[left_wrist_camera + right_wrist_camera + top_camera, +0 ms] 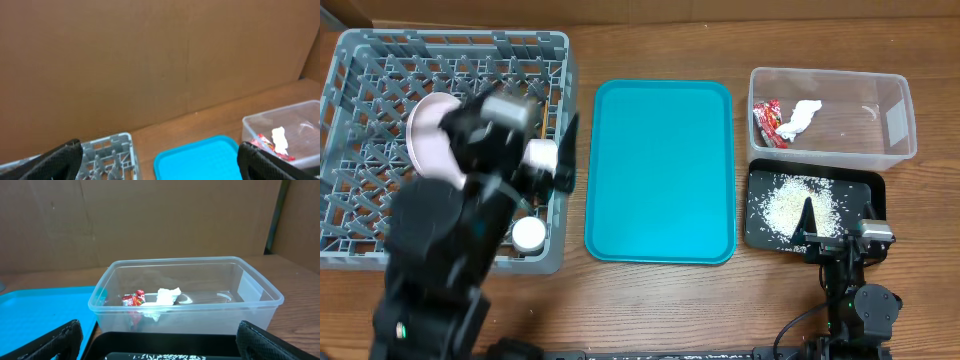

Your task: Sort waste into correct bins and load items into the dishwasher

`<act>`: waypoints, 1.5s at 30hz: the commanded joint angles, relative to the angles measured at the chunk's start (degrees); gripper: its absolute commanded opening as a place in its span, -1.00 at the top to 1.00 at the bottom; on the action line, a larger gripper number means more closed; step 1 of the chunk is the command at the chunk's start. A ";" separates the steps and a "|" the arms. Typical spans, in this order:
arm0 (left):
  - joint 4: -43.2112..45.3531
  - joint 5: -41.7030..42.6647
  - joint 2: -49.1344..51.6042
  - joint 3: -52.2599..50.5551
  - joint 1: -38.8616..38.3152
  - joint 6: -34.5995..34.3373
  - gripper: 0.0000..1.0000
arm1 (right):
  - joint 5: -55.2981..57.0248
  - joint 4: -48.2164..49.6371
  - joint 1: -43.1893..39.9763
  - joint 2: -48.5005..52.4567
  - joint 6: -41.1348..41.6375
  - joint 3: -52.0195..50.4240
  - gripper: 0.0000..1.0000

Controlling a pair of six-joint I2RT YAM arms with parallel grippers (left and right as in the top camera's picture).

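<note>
wooden surface (660, 300) | wrapper (767, 122) and napkin (803, 117) lying in clear tub (830, 72), rice (785, 205) sitting in black tray (855, 190), keeping kinds apart | left gripper (159, 152), right gripper (159, 330) gaping wide, empty

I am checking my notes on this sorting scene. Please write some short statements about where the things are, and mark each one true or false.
1. The red wrapper lies in the clear tub. True.
2. The rice grains lie in the clear tub. False: they lie in the black tray.
3. The plate is in the dish rack. True.
4. The white napkin lies in the dish rack. False: it is in the clear tub, beside the wrapper.
5. The right tool is shut. False: it is open.
</note>
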 commanded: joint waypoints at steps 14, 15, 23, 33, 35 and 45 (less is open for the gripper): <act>18.62 3.54 -38.88 -45.11 7.15 -4.90 -0.99 | 0.13 0.37 -0.13 -0.68 -0.02 -0.61 -1.00; 19.41 3.54 -40.87 -47.45 7.15 -4.94 -1.00 | 0.13 0.37 -0.13 -0.68 -0.02 -0.61 -1.00; 27.06 3.96 -46.90 -63.34 7.13 -6.01 -0.99 | 0.13 0.37 -0.13 -0.68 -0.02 -0.61 -1.00; 24.87 3.34 -46.86 -65.94 7.13 -5.95 -1.00 | 0.13 0.37 -0.13 -0.68 -0.02 -0.61 -1.00; 24.83 3.34 -46.84 -65.94 7.13 -5.95 -1.00 | 0.13 0.37 -0.13 -0.68 -0.02 -0.61 -1.00; 20.98 3.34 -46.73 -65.94 7.13 -5.95 -1.00 | 0.13 0.37 -0.13 -0.68 -0.02 -0.61 -1.00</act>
